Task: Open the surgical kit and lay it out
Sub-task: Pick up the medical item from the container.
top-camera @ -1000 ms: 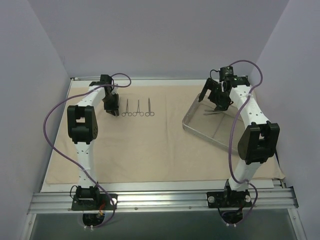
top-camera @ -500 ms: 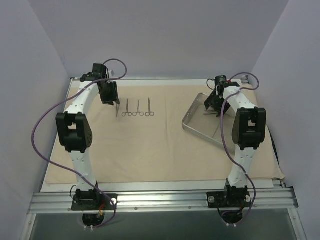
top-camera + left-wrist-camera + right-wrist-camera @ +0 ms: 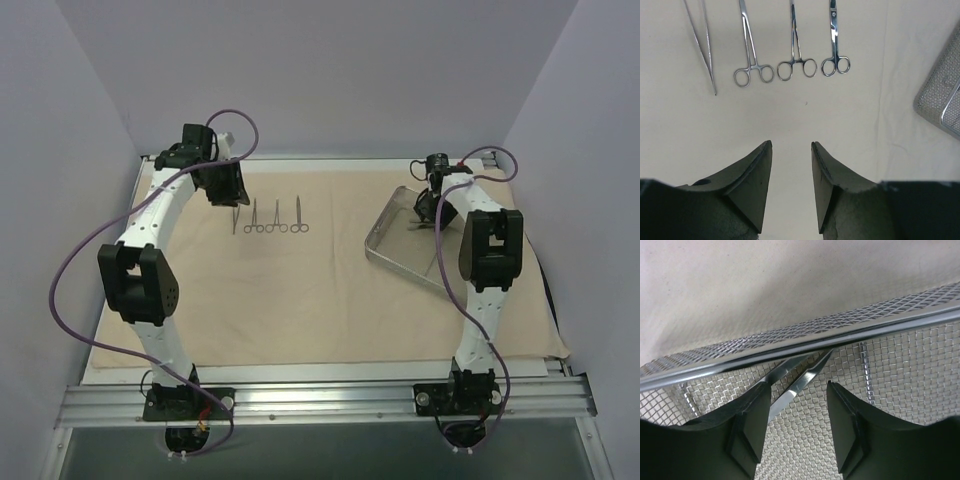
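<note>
Your right gripper [image 3: 799, 389], spread, straddles the last scissors [image 3: 802, 381] in the tray [image 3: 865, 332] to pinch them, while your left gripper [image 3: 791, 147] hovers spread by the laid-out tools [image 3: 795, 45].

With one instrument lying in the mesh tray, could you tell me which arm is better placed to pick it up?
Likely the right: the right gripper, open, is over the tray with the instrument between its jaws. The left gripper, open and empty, hovers over the cloth near the laid-out row.
</note>
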### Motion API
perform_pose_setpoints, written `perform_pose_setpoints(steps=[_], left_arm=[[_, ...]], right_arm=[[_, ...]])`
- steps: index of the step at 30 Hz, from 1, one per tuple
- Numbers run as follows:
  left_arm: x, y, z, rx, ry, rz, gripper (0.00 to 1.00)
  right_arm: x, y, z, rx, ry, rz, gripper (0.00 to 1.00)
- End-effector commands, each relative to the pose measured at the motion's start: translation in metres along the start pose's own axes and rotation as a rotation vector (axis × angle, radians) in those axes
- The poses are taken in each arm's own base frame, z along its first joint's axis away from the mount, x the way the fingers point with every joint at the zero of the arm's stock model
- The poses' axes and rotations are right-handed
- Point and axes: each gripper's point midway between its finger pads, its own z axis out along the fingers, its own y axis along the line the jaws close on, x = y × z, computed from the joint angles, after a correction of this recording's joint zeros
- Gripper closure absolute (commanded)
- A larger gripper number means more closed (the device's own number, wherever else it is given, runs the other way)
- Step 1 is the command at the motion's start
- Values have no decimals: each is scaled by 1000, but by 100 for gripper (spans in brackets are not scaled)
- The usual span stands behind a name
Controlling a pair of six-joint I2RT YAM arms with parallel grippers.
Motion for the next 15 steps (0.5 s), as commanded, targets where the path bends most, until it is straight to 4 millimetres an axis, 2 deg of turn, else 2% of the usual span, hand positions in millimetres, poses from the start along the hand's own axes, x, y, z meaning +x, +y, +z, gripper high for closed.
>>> perform_pose_setpoints(steps=[1, 6, 9, 10, 12, 15], left_arm=[[-11, -13, -25, 43, -70, 9, 54], [-9, -16, -31, 46, -71, 16, 54], [-10, -19, -35, 49, -74, 30, 54], [-11, -23, -37, 57, -78, 46, 54], [-11, -28, -41, 67, -81, 64, 55], [-14, -36, -45, 79, -93, 90, 55]], right_arm=[[3, -12, 15, 70, -3, 24, 53], [18, -23, 27, 109, 31, 5, 66], [18, -22, 25, 94, 39, -6, 87], [15, -20, 19, 83, 29, -9, 95], [11, -19, 12, 62, 16, -21, 100], [2, -17, -4, 27, -9, -44, 100]])
